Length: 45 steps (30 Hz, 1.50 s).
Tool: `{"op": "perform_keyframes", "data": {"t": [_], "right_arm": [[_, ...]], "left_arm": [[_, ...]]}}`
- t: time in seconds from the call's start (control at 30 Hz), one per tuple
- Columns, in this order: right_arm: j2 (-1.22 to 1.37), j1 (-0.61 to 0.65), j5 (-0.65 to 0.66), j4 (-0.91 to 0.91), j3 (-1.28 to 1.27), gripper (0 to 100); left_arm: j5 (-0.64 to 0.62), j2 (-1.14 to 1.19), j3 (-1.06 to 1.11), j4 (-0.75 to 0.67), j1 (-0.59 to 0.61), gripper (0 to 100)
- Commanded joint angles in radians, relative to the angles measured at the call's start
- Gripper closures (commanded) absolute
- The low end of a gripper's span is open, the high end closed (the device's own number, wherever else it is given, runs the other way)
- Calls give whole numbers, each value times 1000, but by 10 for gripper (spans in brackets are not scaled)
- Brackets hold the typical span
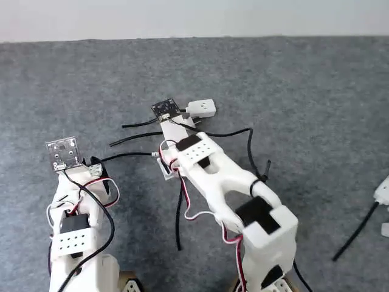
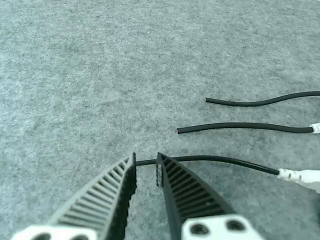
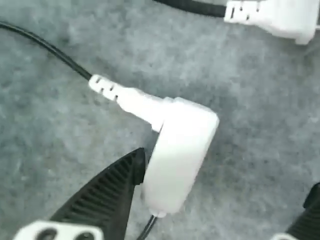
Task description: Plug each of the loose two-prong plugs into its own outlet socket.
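Grasp step, I'd say. Right gripper (image 3: 225,175) jaws wide, straddling white plug body (image 3: 180,150) lying on grey carpet (image 3: 50,125); one finger touching its side. Might be socket, hard to tell. Left gripper (image 2: 146,162) jaws narrow, black cable (image 2: 210,159) end between tips, unclamped. Next: close squarely, lift, carry away from second white connector (image 3: 270,17) nearby.

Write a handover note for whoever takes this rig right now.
Left hand: slightly open, tips either side of a black cable end, not clamped on it.
Right hand: open, one finger against a white connector, the other finger clear of it.
A second white connector lies just beyond it. More white pieces sit at the table's right edge in the high view.
Done: one plug visibly seated in a socket.
Left: set that joined pair aside, then grip, align and plug in the remaining plug.
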<state>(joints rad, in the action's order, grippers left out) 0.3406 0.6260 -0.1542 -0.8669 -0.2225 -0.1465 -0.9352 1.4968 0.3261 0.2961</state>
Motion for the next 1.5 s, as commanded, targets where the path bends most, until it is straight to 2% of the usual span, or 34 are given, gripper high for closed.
{"op": "perform_keyframes", "data": {"t": [0.0,0.13,0.23,0.3,0.43,0.67,0.83,0.97,1.17,1.33,1.47], "right_arm": [[10,7,-11,-58,106,645],[5,2,-3,-58,114,875],[-13,1,80,-61,110,955],[-36,5,150,-68,106,989],[-84,-12,144,-76,81,989],[-223,-160,190,-199,66,989],[-364,-375,196,-314,66,990],[-417,-645,298,-341,64,990],[-346,-1013,414,-321,64,990],[-242,-1239,511,-234,66,990],[-196,-1334,565,-199,66,990]], "left_arm": [[-5,-18,-7,-25,5,935],[-5,-18,-7,-25,3,935],[-5,-18,-7,-25,3,935],[-5,-18,-7,-26,3,935],[-5,-18,-7,-26,3,935],[-5,-18,-7,-26,3,935],[-5,-18,-7,-26,3,935],[-5,-18,-7,-26,2,935],[-5,-18,-7,-23,-18,935],[-5,-18,-7,-23,-18,934],[14,-17,-7,-21,-20,934]]}}
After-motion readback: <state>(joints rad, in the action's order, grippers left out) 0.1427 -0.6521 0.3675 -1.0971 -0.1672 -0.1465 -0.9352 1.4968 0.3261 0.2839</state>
